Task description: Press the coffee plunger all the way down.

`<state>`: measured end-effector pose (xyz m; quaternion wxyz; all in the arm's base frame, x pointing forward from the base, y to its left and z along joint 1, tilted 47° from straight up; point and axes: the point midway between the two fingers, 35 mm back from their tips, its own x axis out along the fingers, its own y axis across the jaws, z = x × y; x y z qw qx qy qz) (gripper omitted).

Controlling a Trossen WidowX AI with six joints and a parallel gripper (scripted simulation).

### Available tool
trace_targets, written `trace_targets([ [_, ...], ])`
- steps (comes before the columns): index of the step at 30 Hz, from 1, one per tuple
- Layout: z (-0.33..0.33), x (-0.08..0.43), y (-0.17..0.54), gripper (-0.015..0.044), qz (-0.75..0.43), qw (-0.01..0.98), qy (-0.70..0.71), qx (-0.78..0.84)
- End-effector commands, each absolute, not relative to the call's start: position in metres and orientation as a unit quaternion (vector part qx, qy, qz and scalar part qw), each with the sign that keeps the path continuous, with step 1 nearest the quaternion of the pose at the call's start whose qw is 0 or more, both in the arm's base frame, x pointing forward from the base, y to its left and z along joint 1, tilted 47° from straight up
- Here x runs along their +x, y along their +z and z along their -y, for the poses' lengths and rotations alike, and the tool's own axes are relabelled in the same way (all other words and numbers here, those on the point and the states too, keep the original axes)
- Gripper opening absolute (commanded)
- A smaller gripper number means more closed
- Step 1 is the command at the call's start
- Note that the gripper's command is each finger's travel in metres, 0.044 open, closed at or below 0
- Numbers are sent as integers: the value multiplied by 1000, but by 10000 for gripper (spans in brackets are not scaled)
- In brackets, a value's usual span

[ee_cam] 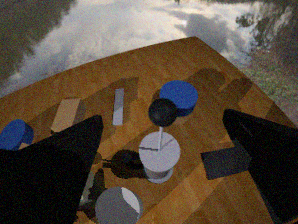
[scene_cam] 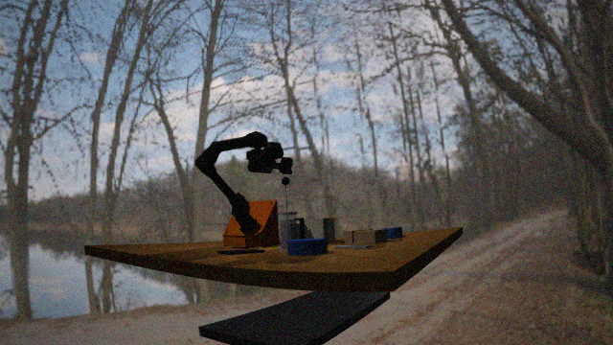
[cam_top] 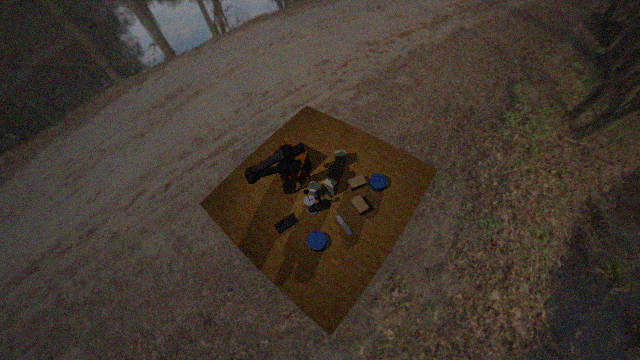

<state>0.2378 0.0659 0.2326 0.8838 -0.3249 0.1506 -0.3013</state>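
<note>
The arm [scene_cam: 217, 174] rises from its base near the worktop's back left corner, folds at the elbow and reaches forward at height, its wrist roughly level. The gripper [scene_cam: 283, 168] points down toward the worktop's middle, its fingers spread wide with nothing between them.
</note>
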Motion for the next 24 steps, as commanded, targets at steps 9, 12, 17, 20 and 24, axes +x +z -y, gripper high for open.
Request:
trace_targets([
  [9,-54,238,222,440,-148,880,-318,-319],
  [12,-53,239,220,440,-151,880,-321,-317],
  [17,-50,240,216,440,-156,879,-325,-312],
  [20,-48,241,213,440,-161,877,-328,-311],
  [24,-45,243,209,440,-166,878,-330,-304],
])
